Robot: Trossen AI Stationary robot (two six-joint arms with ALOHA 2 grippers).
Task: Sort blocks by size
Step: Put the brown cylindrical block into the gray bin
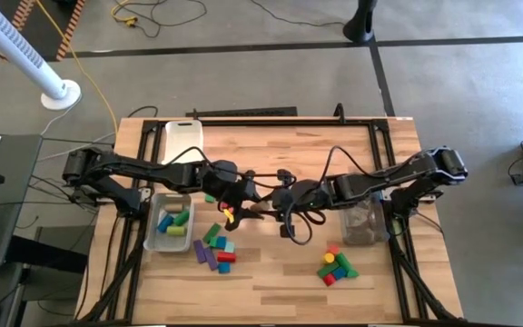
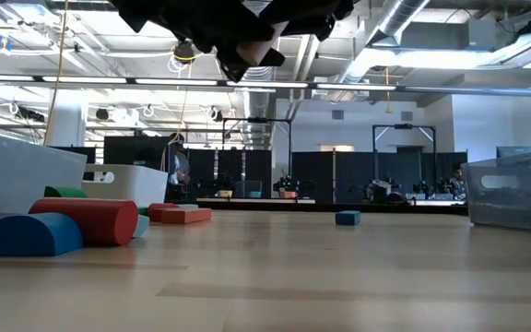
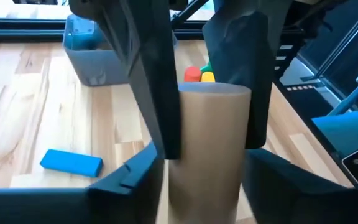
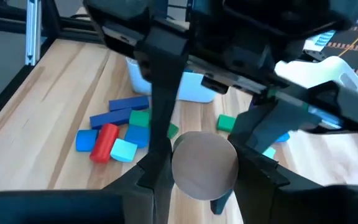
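Observation:
A tan cylinder block (image 3: 209, 143) hangs high above the middle of the table between my two grippers, which meet there. My left gripper (image 1: 241, 203) comes from the table's left and my right gripper (image 1: 272, 205) from its right. Both are shut on the cylinder. The right wrist view shows the cylinder's round end face (image 4: 204, 165). In the high view the arms partly hide it. Loose coloured blocks lie in one heap at the near left (image 1: 216, 250) and another at the near right (image 1: 336, 265). My left gripper pinches the cylinder's curved side (image 3: 194, 186) between its two fingers, at the end nearer the left arm. The fingers come from the table's left, slanting a little down, and lie along the cylinder. The cylinder is clear of the table. My right gripper pinches the curved side at the cylinder's other end (image 3: 213, 106), one finger (image 3: 160, 93) on each side. The fingers come from the table's right, slanting a little down, along the cylinder. The flat end (image 4: 182, 168) faces the wrist camera.
A clear bin (image 1: 172, 222) holding blue and green blocks stands at the left. A second clear bin (image 1: 361, 222) stands at the right, and a white tray (image 1: 182, 141) at the far left. A single blue block (image 3: 71, 162) lies on the wood below the grippers.

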